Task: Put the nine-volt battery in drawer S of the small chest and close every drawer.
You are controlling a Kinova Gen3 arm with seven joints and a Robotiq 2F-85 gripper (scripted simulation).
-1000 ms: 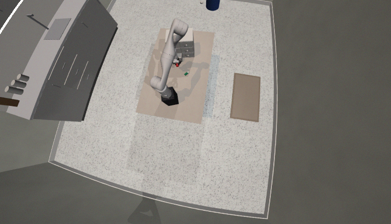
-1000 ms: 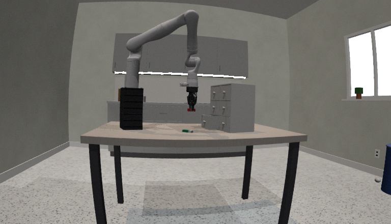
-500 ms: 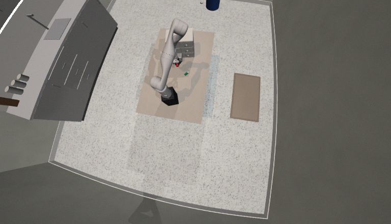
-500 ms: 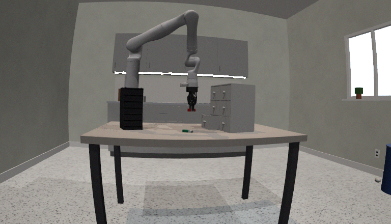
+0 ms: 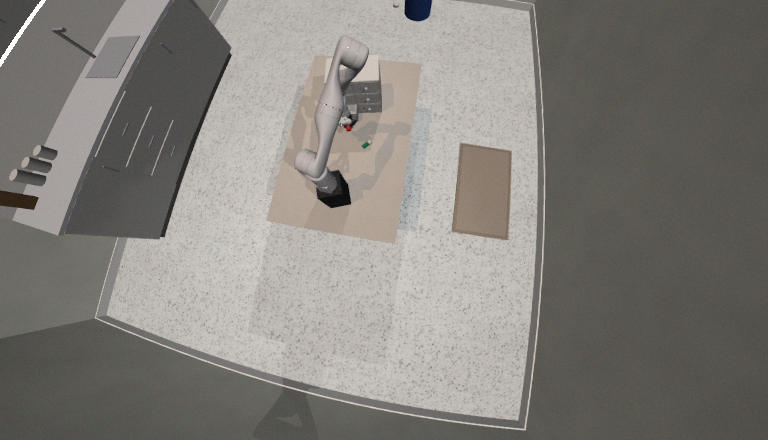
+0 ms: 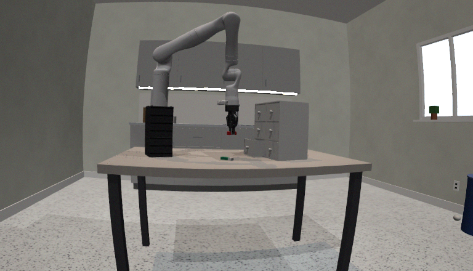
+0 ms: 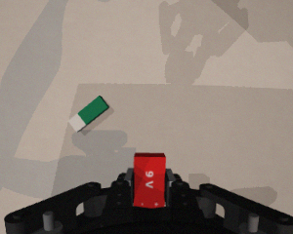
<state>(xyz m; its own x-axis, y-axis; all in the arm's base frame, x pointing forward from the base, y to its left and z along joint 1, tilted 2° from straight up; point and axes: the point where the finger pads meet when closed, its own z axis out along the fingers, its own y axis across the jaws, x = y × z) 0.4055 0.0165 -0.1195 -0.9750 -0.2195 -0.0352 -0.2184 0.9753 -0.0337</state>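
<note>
Carrying nine-volt battery (image 7: 149, 179), red, clamped in gripper (image 6: 231, 131), held high above table (image 6: 181, 165), left of small chest (image 6: 289, 129). Bottom drawer (image 6: 256, 147) standing pulled out; label unreadable. Next: shift right over open tray, release. Green eraser (image 6: 226, 157) stays put.
</note>
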